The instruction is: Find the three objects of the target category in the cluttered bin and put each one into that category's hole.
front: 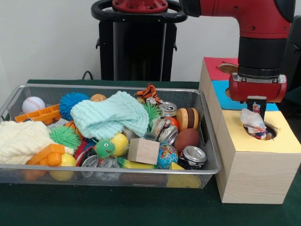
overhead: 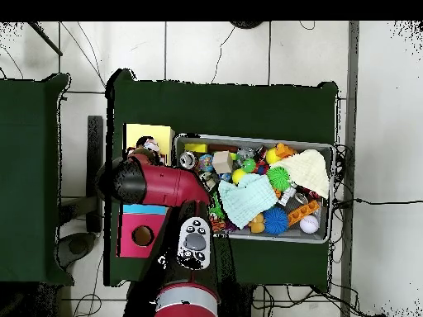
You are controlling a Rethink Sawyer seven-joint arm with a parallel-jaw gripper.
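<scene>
The claw [front: 256,104] hangs over the yellow-surrounded hole [front: 263,130] at the right. A plastic wrapper stands upright in it, long axis vertical. Whether the claw grips it I cannot tell.

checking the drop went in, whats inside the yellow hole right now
A crumpled white plastic wrapper sticks up out of the yellow hole, directly under the end effector. Whatever lies deeper in the box is hidden, so earlier pieces cannot be counted.

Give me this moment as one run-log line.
gripper: over yellow hole, shut | plastic wrapper: partly in hole
</scene>
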